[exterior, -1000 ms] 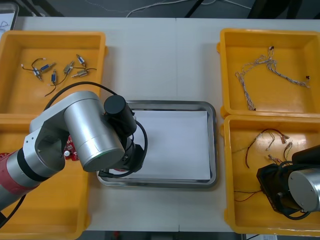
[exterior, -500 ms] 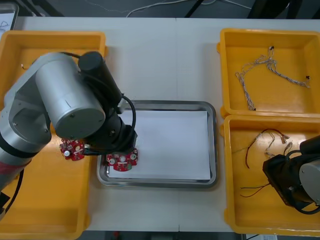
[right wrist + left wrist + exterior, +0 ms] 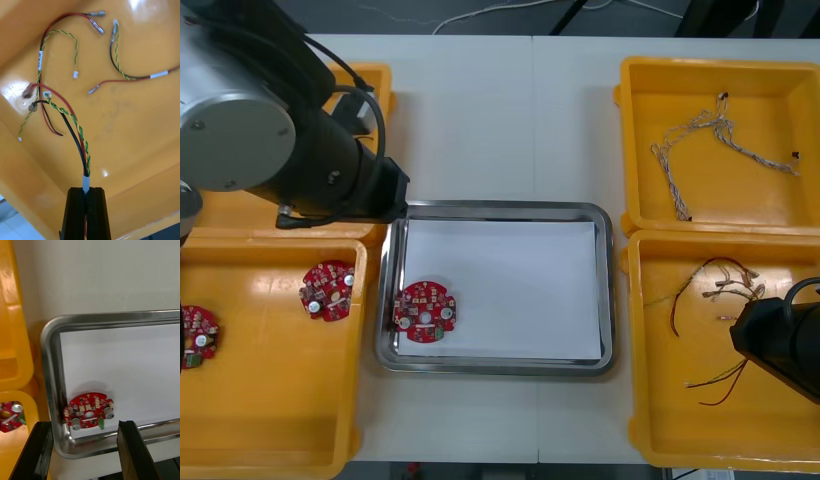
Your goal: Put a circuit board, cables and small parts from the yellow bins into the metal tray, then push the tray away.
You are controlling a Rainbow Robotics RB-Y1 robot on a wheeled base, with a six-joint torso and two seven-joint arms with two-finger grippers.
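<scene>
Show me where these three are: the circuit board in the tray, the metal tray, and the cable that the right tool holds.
circuit board (image 3: 425, 311): front view, centre of the red disc.
metal tray (image 3: 500, 207): front view, its far rim.
cable (image 3: 80, 135): right wrist view, twisted strand past the white sleeve.

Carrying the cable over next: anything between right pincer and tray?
Only the wall of the near right bin; the right pincer, shut on the cable, must lift over it. The circuit board lies at the tray's left end.
</scene>
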